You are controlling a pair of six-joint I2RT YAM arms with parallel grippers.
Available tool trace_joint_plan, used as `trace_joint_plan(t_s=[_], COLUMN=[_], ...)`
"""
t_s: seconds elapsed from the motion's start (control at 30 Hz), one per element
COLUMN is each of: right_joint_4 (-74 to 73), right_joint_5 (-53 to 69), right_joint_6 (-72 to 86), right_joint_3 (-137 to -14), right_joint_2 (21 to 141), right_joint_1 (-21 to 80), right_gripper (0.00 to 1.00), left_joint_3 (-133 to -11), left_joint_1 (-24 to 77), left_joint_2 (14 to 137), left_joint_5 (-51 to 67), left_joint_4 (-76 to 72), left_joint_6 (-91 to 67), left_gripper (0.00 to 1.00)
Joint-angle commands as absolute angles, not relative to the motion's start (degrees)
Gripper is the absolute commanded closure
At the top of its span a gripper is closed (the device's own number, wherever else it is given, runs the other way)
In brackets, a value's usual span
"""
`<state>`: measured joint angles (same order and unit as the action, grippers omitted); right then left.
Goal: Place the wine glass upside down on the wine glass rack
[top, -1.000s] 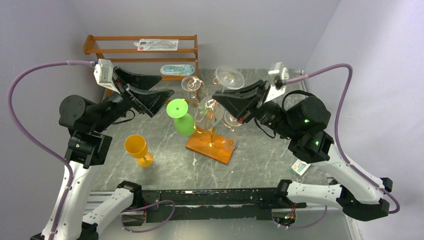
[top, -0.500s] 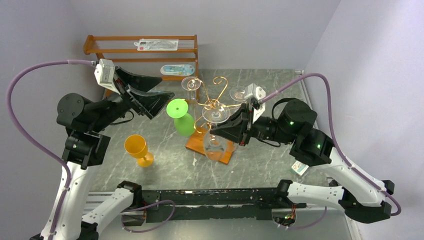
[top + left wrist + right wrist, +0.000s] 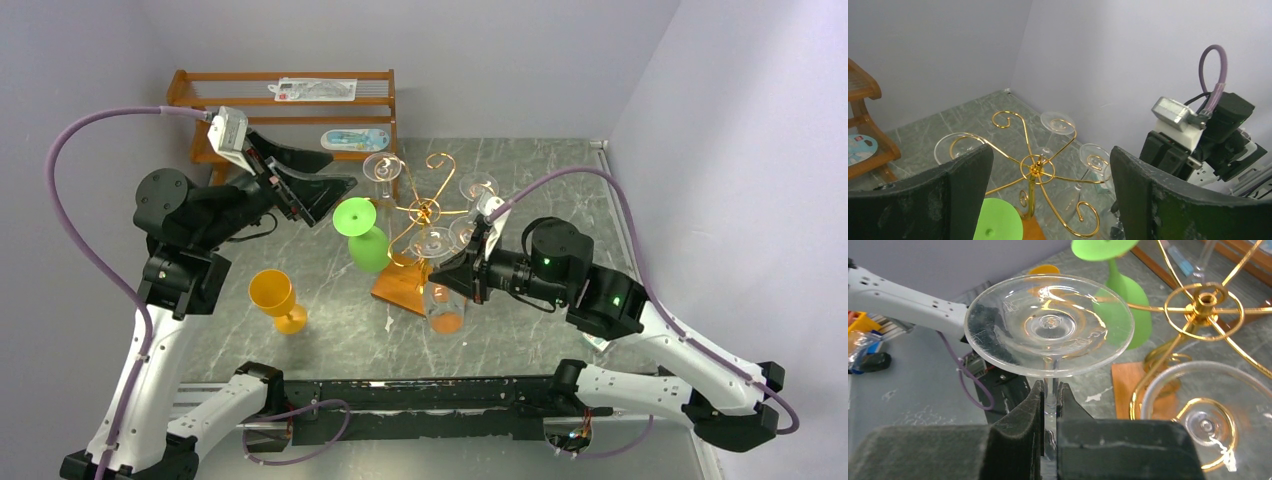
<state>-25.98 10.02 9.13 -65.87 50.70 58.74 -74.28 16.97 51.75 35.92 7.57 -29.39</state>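
My right gripper (image 3: pixel 449 282) (image 3: pixel 1049 388) is shut on the stem of a clear wine glass (image 3: pixel 1050 322). The glass is upside down, its foot uppermost and its bowl (image 3: pixel 445 310) low by the near corner of the rack's orange-brown base (image 3: pixel 398 290). The gold wire wine glass rack (image 3: pixel 425 210) (image 3: pixel 1204 305) (image 3: pixel 1037 167) stands mid-table, just behind and left of the held glass. Several clear glasses hang on its scrolls, one close by (image 3: pixel 1205 422). My left gripper (image 3: pixel 312 190) (image 3: pixel 1043 200) is open and empty, high above the table left of the rack.
A green glass (image 3: pixel 362 235) hangs upside down from the rack's left side. An orange glass (image 3: pixel 275 295) stands upright at front left. A brown slatted wooden shelf (image 3: pixel 290 100) with packets stands at the back left. A small box (image 3: pixel 600 337) lies under my right arm.
My right gripper has carried the clear glass down from higher up. My left gripper has shifted slightly right and away.
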Motion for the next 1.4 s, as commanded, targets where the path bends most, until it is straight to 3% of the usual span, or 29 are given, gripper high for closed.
trace_joint_plan(t_s=[0.0, 0.73, 1.37], right_joint_4=[-22.5, -8.3, -10.1], right_joint_5=[5.1, -2.6, -7.5], right_joint_6=[9.5, 16.5, 17.2], right_joint_3=[-63.5, -52.9, -53.4], right_joint_2=[48.7, 46.4, 47.7], right_joint_1=[58.9, 59.0, 62.4], right_gripper=[1.0, 1.0, 1.0], left_joint_3=[-72.9, -72.9, -73.3], left_joint_1=[16.8, 16.8, 16.8], left_joint_2=[52.0, 53.9, 53.6], left_joint_5=[37.9, 35.3, 33.1], left_joint_4=[7.5, 13.6, 15.6], left_joint_6=[-32.5, -32.5, -31.1], left_gripper=[0.1, 0.07, 0.08])
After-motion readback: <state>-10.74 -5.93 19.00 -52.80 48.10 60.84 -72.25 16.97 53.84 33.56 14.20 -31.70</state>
